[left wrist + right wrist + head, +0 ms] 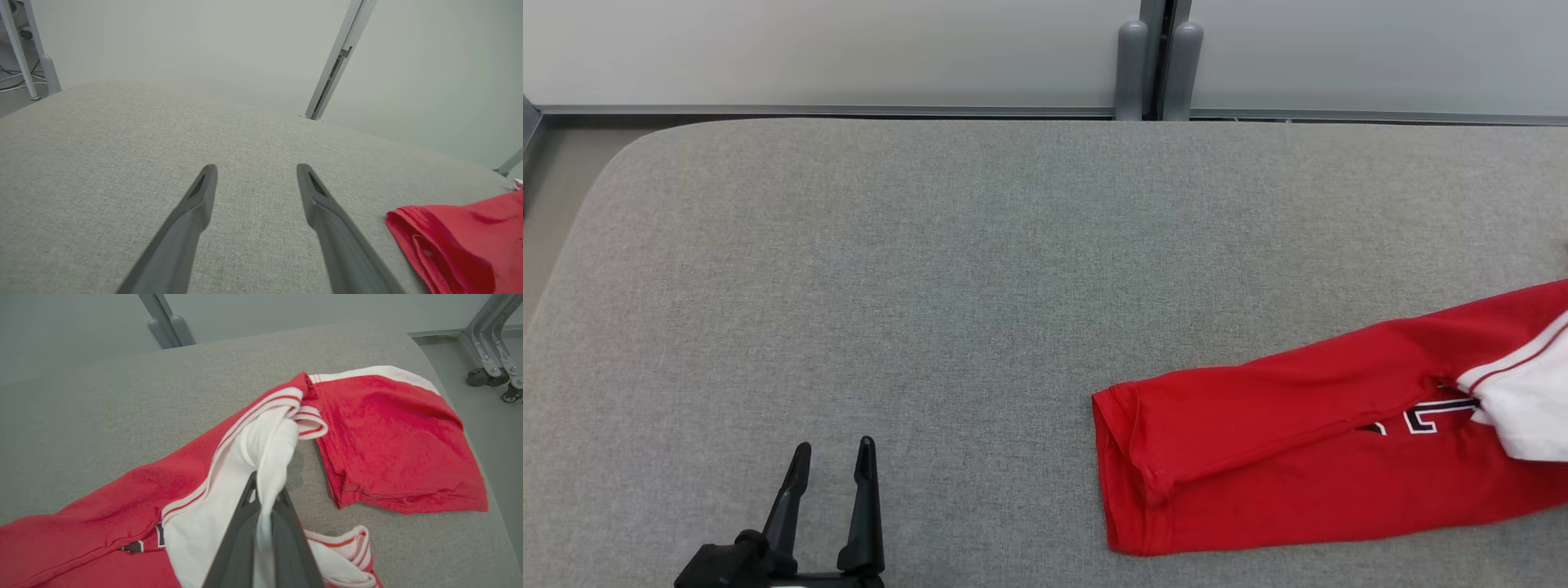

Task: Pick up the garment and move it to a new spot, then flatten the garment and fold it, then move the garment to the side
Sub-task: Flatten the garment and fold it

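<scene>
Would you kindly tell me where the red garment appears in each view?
Head view: garment lies at the lower right, running off the right edge.
Left wrist view: its red end at the lower right, beside the open left gripper.
Right wrist view: across the middle, white part pinched in the right gripper.
Shared landmark: the grey padded surface beneath it.

On pad [931,286], right half: garment [1298,457]. Lower left, well apart from garment: left gripper [835,447]. At garment's fold: right gripper [267,490]. Behind pad: posts [1158,69].
</scene>
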Available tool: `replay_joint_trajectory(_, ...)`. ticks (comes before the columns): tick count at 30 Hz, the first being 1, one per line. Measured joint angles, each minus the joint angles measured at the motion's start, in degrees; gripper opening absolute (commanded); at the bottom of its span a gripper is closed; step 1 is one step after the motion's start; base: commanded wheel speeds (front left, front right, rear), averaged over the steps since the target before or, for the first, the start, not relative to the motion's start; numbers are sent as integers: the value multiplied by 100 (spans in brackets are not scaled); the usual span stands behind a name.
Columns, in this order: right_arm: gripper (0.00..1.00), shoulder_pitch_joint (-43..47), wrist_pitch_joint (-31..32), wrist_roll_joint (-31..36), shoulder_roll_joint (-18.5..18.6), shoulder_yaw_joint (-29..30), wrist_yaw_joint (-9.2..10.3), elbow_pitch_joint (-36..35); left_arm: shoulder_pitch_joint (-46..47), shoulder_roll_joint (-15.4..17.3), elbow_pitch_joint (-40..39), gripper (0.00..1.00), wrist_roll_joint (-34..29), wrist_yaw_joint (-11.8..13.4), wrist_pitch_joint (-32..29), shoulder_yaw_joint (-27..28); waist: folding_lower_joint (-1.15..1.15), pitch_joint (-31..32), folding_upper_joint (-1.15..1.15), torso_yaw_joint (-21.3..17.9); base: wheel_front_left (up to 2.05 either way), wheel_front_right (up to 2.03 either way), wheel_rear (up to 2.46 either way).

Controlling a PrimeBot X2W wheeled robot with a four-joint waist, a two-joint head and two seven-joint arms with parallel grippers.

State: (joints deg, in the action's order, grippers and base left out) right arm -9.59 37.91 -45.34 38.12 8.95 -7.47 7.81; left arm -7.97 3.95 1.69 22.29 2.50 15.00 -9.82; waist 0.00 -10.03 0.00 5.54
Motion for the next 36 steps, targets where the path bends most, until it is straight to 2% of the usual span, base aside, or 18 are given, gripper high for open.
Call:
replay_joint_trajectory(2, 0, 116, 213, -171, -1, -221, -1, -620, -42, -33, -9, 100, -12, -31, 0, 62, 0, 41, 0, -1, 0, 0, 0)
replay_joint_trajectory(3, 0, 116, 213, -171, -1, -221, -1, -620, -42, -33, -9, 100, -12, -31, 0, 62, 0, 41, 0, -1, 0, 0, 0)
replay_joint_trajectory(6, 0, 205, 503, -316, -104, -748, -2, -1540, -107, -70, -23, 100, -31, -43, -1, 111, 0, 71, 0, -51, 0, 0, 0)
replay_joint_trajectory(9, 0, 188, 698, -241, -454, -1432, -2, -2078, -104, -90, -32, 100, -54, -75, 0, 77, 0, 70, 0, -113, 0, 0, 0)
replay_joint_trajectory(11, 0, 112, 705, -58, -840, -1866, -1, -2179, -92, -99, -10, 100, -63, -93, 0, 45, 0, 45, 0, -136, 0, 0, 0)
replay_joint_trajectory(14, 0, -105, 597, 310, -1546, -2417, -1, -1958, -8, -104, 52, 100, -69, -114, -1, 1, 0, -12, 0, -142, 0, 0, 0)
replay_joint_trajectory(20, 0, -248, -79, 1039, -2795, -3150, -1, -1084, 148, -111, 158, 100, -55, -105, 0, -32, 0, -78, 0, -4, 0, 0, 0)
replay_joint_trajectory(23, 0, -220, -341, 1230, -3099, -3277, -1, -711, 147, -110, 169, 100, -12, -79, 0, -33, 0, -83, 0, 60, 0, 0, 0)
replay_joint_trajectory(27, 0, -204, -648, 1414, -3266, -3288, -1, -364, 138, -111, 185, 100, 15, -43, 0, -38, 0, -71, 0, 88, 0, 0, 0)
replay_joint_trajectory(28, 7, -199, -735, 1417, -3304, -3271, -1, -307, 137, -112, 185, 100, 31, -42, 0, -41, 0, -63, 0, 86, 0, 0, 0)
replay_joint_trajectory(29, 32, -198, -827, 1444, -3339, -3239, -1, -258, 133, -111, 186, 100, 44, -40, 0, -42, 0, -55, 0, 80, 0, 0, 0)
replay_joint_trajectory(31, 100, -205, -1045, 1467, -3379, -3242, -1, -218, 116, -111, 202, 100, 44, -40, 0, -44, 0, -45, 0, 54, 0, 0, 0)
replay_joint_trajectory(36, 100, -141, -1718, 1399, -3464, -3203, -1, -560, 40, -115, 266, 100, 11, -42, 0, -25, 0, 95, 0, -14, 0, 0, 0)
